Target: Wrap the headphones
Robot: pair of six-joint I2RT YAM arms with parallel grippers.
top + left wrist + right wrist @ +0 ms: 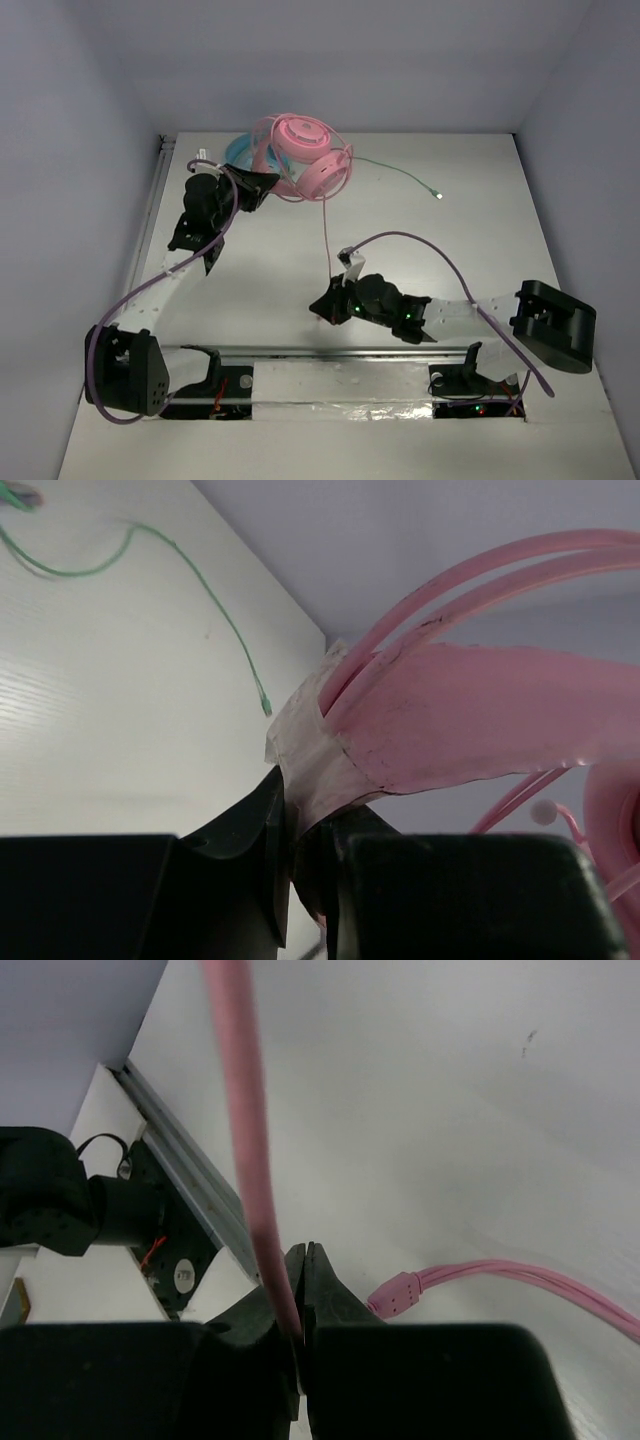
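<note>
White table (250,300) enclosed by plain grey walls (80,100).

Top view: pink headphones (308,152) at upper centre of the frame, earcups close together, overlapping light blue headphones (238,152) just to their left; green cable (398,176) trailing from that pile toward the right; left gripper (262,186) at the left side of the pink set, touching it; pink cable (326,232) running straight down the frame from the earcups to the right gripper (324,303) at centre, well apart from the earcups.

Left wrist view: jaws clamped on the pale, taped end of the headband (470,590); its two thin pink rods arc to the upper right, a broad pink band beneath them; edge of an earcup at far right; green cable winding over the table at upper left.

Right wrist view: jaws pinched together on the pink cable, which rises to the top of the frame; thin pink strands ending in a small junction piece (397,1295) lying on the table at lower right; metal rail (180,1170) and black arm base (50,1200) at left.
</note>
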